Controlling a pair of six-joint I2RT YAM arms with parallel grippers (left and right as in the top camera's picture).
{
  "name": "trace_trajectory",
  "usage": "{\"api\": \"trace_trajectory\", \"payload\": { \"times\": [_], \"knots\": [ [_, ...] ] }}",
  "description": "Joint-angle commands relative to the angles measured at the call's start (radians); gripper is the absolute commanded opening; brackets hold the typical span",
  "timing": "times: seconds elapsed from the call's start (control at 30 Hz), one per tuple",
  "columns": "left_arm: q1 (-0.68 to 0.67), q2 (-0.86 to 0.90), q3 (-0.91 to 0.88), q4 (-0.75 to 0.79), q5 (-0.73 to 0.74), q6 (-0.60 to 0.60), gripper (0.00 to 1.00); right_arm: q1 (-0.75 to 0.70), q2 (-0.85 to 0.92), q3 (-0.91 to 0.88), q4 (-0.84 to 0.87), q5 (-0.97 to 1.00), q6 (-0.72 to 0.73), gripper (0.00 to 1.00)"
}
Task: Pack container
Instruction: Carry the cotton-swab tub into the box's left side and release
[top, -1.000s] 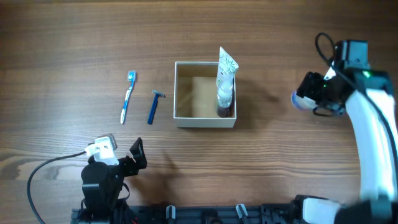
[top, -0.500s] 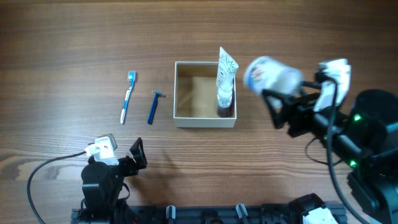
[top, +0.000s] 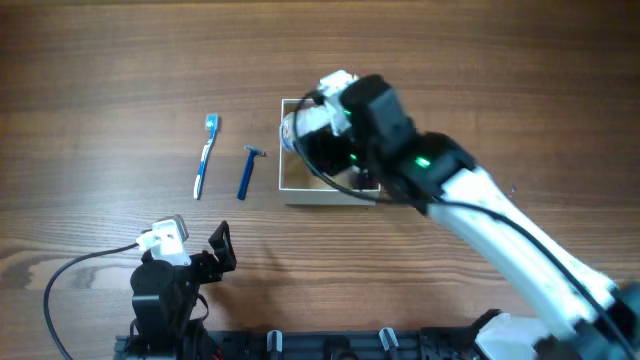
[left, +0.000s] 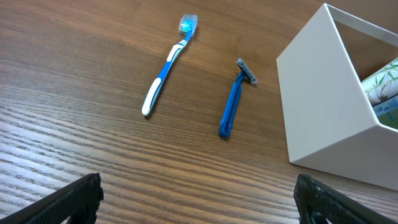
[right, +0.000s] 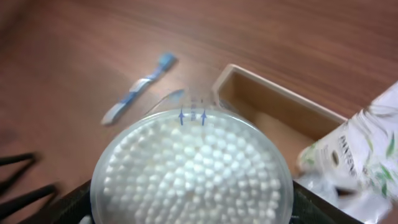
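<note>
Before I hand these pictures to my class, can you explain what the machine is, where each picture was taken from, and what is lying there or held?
Two robot arms work at a wooden table. One picture looks down from above; the others come from wrist cameras. The right gripper holds a round clear tub of cotton swabs over the square white-walled cardboard container, where a green-patterned white tube already sits. The left gripper is open and empty. A blue-and-white toothbrush and a blue razor lie on the wood left of the container.
</note>
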Motion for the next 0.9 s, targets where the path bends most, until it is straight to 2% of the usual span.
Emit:
{"api": "trace_trajectory", "payload": {
  "times": [0.0,0.33,0.87],
  "knots": [
    [-0.006,-0.009,-0.002,0.002,0.008,0.002,1.00,0.002,0.093,0.012,0.077,0.099,-0.039,0.63],
    [-0.006,-0.009,-0.002,0.002,0.008,0.002,1.00,0.002,0.256,0.012,0.134,0.170,-0.048,0.67],
    [-0.006,-0.009,-0.002,0.002,0.008,0.002,1.00,0.002,0.301,0.012,0.141,0.166,-0.065,0.67]
  ]
}}
